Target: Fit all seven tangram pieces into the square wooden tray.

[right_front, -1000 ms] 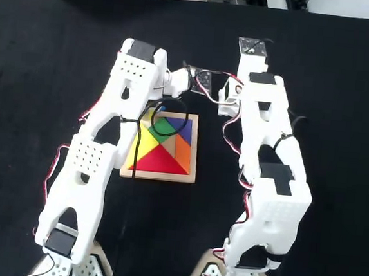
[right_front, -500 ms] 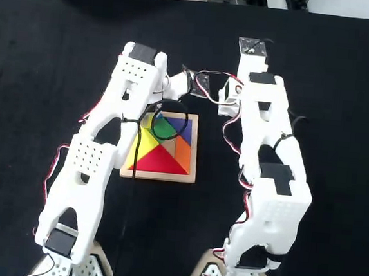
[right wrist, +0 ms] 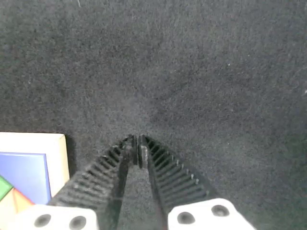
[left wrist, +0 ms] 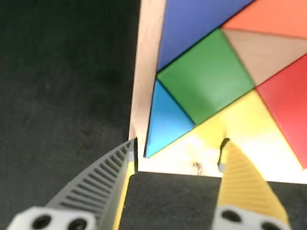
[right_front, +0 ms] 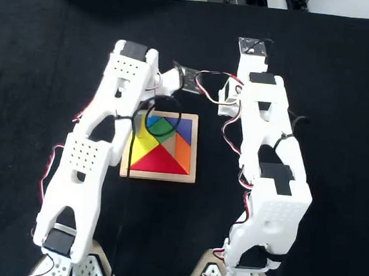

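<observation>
since the earlier frames the left arm (right_front: 100, 143) had swung a little toward its own side, and its wrist had drawn away from the right arm (right_front: 268, 139). the right arm and the tray (right_front: 158, 176) had kept their places.

the tray lay flat on the black cloth (right_front: 48, 68) between the two arms, nearer the left one. all seven pieces lay inside it, packed edge to edge. the left wrist view showed:
- the blue piece (left wrist: 196, 24)
- the orange piece (left wrist: 268, 17)
- the tan piece (left wrist: 266, 52)
- the green square (left wrist: 206, 81)
- the red piece (left wrist: 285, 110)
- the yellow piece (left wrist: 249, 139)
- the light-blue triangle (left wrist: 165, 117), tucked in a corner against the rim

from above, the red piece (right_front: 160, 162) filled the tray's near side, with yellow (right_front: 142, 144) to its left and orange (right_front: 182, 149) to its right.

the left claw (left wrist: 176, 151) was spread wide and held nothing. it hung over the tray's edge by the light-blue triangle's corner, with one tip at the outer side of the rim and the other over the yellow piece. whether either tip touched the wood could not be told.

the right claw (right wrist: 137, 143) was closed tip to tip, with nothing between its jaws. it was over bare cloth just beside a corner of the tray (right wrist: 33, 141), on the blue piece's side.
</observation>
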Controlling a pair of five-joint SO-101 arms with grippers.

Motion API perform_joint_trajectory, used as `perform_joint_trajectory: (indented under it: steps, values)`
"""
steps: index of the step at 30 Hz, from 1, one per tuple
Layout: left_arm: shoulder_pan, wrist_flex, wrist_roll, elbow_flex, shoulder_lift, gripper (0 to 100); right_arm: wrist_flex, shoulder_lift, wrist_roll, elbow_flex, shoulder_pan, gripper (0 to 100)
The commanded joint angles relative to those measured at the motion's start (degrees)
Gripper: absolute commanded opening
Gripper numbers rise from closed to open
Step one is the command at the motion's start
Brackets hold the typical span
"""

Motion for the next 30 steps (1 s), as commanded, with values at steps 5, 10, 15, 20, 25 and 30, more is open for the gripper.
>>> perform_joint_trajectory:
  steps: [5,10,15,20,25,30]
  values:
    - [-5.5,0.8,6.4,-6.6,-13.3,28,3.9,-0.9,0.4,-6.6,-0.7,1.1]
    - [-10.9,0.7,21.6,-6.1,-24.9,28,8.8,-0.7,0.4,-11.4,-3.6,1.1]
    - [-19.2,0.7,44.7,-2.0,-31.4,28,5.6,-0.5,0.4,-12.8,-10.8,1.1]
    - [-25.1,0.4,57.3,10.9,-33.1,27,0.8,3.6,0.3,-16.7,-14.2,1.1]
    - [-25.2,-5.9,65.6,22.1,-33.6,17,3.4,16.0,0.0,-29.7,-18.4,1.1]
    - [-25.4,-6.2,65.6,23.0,-33.6,16,9.8,28.1,-0.1,-48.3,-21.0,1.1]
